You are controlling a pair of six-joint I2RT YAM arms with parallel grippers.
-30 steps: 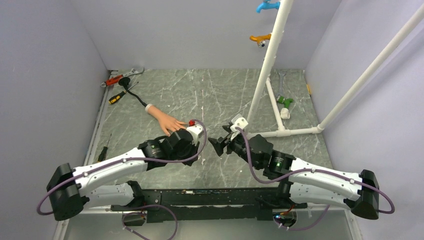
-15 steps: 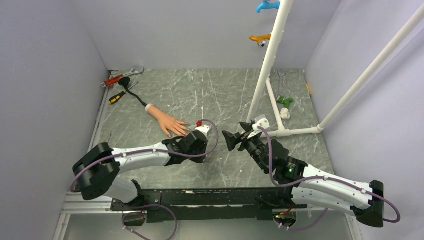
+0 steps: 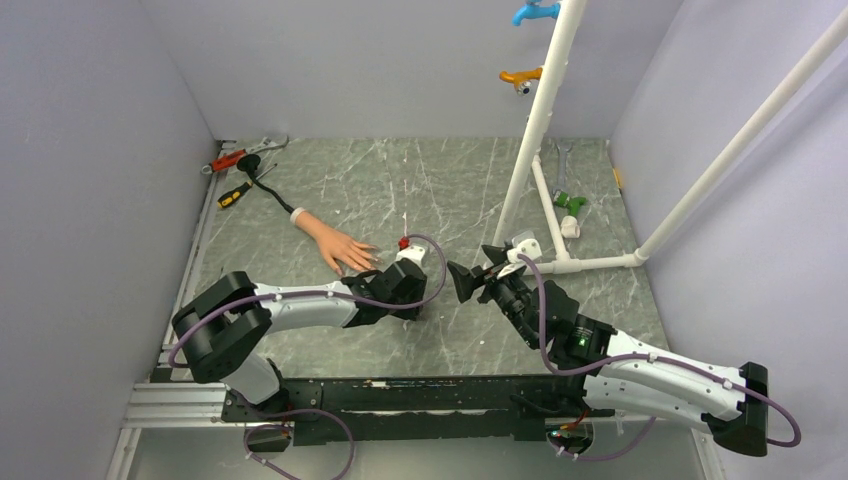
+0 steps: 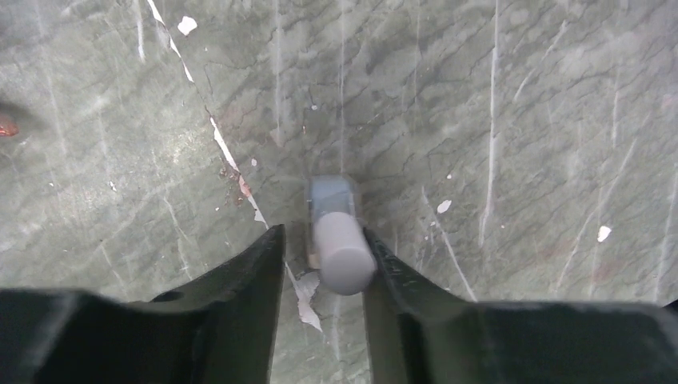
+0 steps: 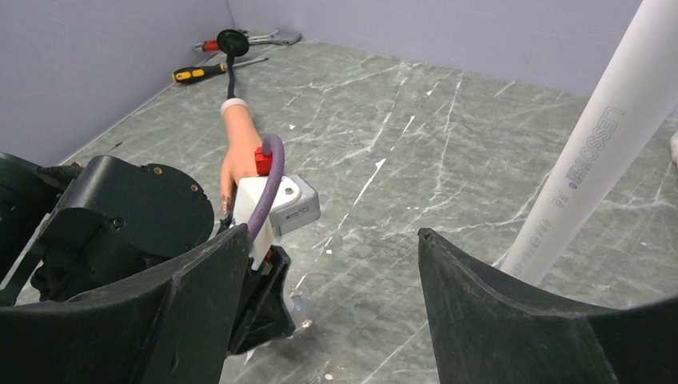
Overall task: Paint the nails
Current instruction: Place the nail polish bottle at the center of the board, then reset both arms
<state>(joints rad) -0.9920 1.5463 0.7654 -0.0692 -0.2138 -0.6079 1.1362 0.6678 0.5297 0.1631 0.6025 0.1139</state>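
Top external view, left to right: the mannequin hand (image 3: 335,245) lies flat on the table (image 3: 450,180), fingers toward the left gripper (image 3: 405,298); its nails (image 3: 366,262) are too small to judge. Only the left wrist view shows that gripper's jaws slightly parted round a small bottle (image 4: 340,240), touching one side. Right wrist view shows the right gripper (image 5: 332,234) spread wide, empty, beside a white pipe (image 5: 592,152).

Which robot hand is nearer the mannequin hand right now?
Left. The left hand is low, just right of the mannequin hand and its fingertips; the right hand sits farther right, beyond the left one.
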